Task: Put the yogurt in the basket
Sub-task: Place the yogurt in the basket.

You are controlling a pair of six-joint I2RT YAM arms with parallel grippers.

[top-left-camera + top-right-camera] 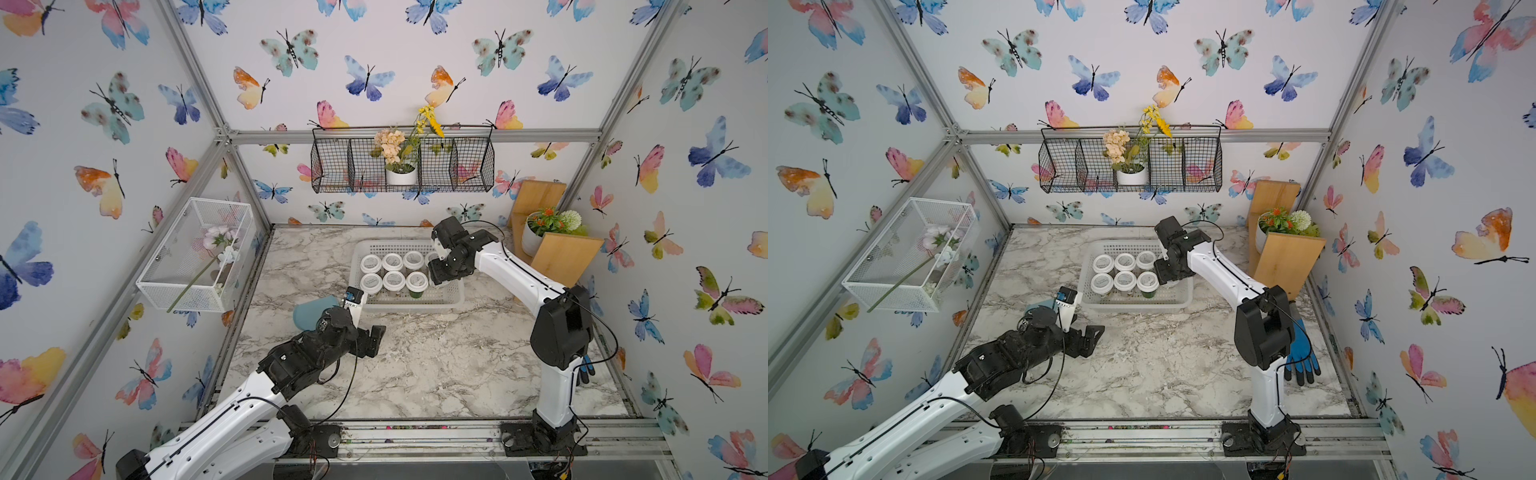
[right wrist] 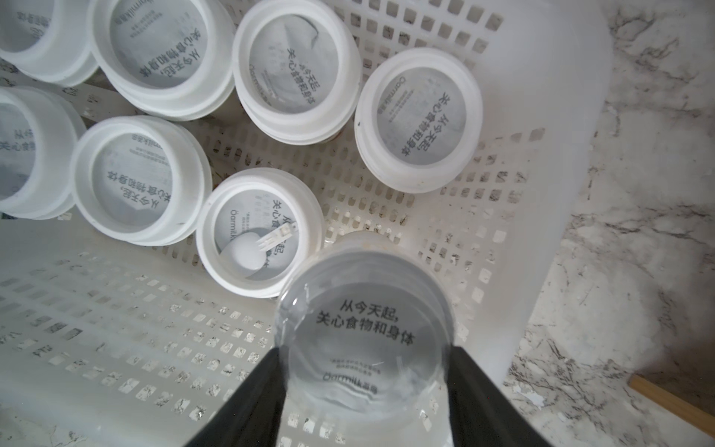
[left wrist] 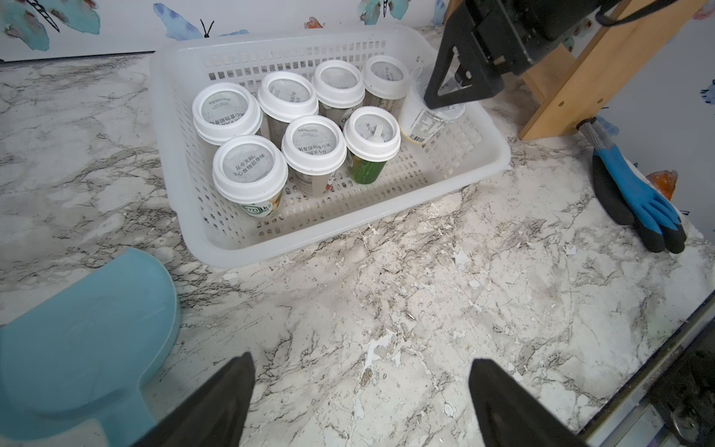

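Blue scoop (image 3: 77, 329): you had it lying on the worktop (image 1: 436, 374) at the far left.
Left claw (image 3: 363, 391): its jaws stood wide apart with nothing between them. It was held over bare marble, just beside the scoop and short of the basket (image 1: 415, 307).
Basket: it sat on the worktop toward the back, between your two arms.
Seven cups (image 3: 313, 143): these white-lidded yogurts stood upright inside the basket, four in the back row and three in the front. They filled its left end and middle.
Right claw (image 2: 367, 387): you had it closed on the eighth cup (image 2: 363, 333), one finger on each side of its clear flat lid.
Eighth cup: it was tilted at the basket's right end, inside the walls. You could not tell whether its base touched the floor.
Glove (image 3: 634, 201): a blue and black one lay on the worktop at the right, near the wooden stand (image 3: 580, 77).
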